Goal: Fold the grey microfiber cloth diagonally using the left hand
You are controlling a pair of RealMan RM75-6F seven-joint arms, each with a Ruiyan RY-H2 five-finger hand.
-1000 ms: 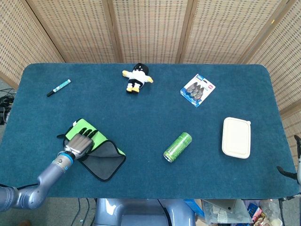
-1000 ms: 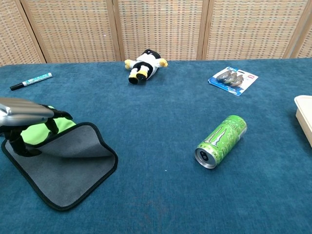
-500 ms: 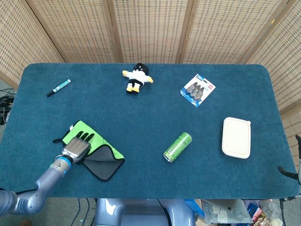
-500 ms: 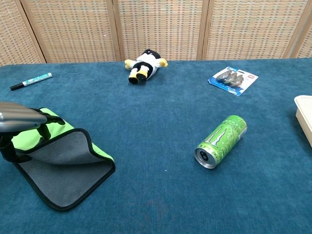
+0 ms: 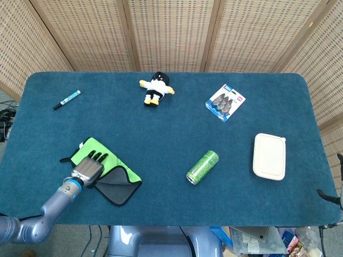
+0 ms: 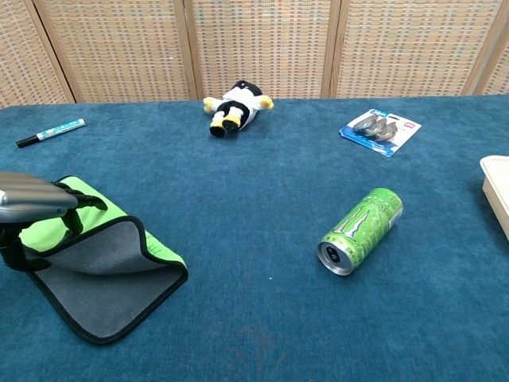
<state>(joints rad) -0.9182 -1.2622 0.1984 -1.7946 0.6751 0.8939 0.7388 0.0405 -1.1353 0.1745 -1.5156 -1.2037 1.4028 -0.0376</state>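
Note:
The grey microfiber cloth [image 5: 117,183] [image 6: 103,296] has a black hem and a bright green back [image 5: 94,148] [image 6: 49,228]. It lies near the table's front left corner, partly folded over itself so that the green back faces up. My left hand [image 5: 89,169] [image 6: 30,199] grips the raised fold, fingers on the green side and thumb beneath. The fold's free edge curls up above the grey layer underneath. My right hand shows at the right edge of the head view.
A marker [image 5: 67,99] [image 6: 50,132] lies at the far left. A plush penguin [image 5: 156,88] [image 6: 236,106] sits at the back centre and a blister pack [image 5: 225,101] [image 6: 381,130] lies back right. A green can [image 5: 202,167] [image 6: 361,230] lies on its side; a white lidded box [image 5: 269,156] [image 6: 497,191] stands right.
My left hand has drawn the held flap back toward the front left, turning more green side up and covering more grey. Over the last half second it barely moved.

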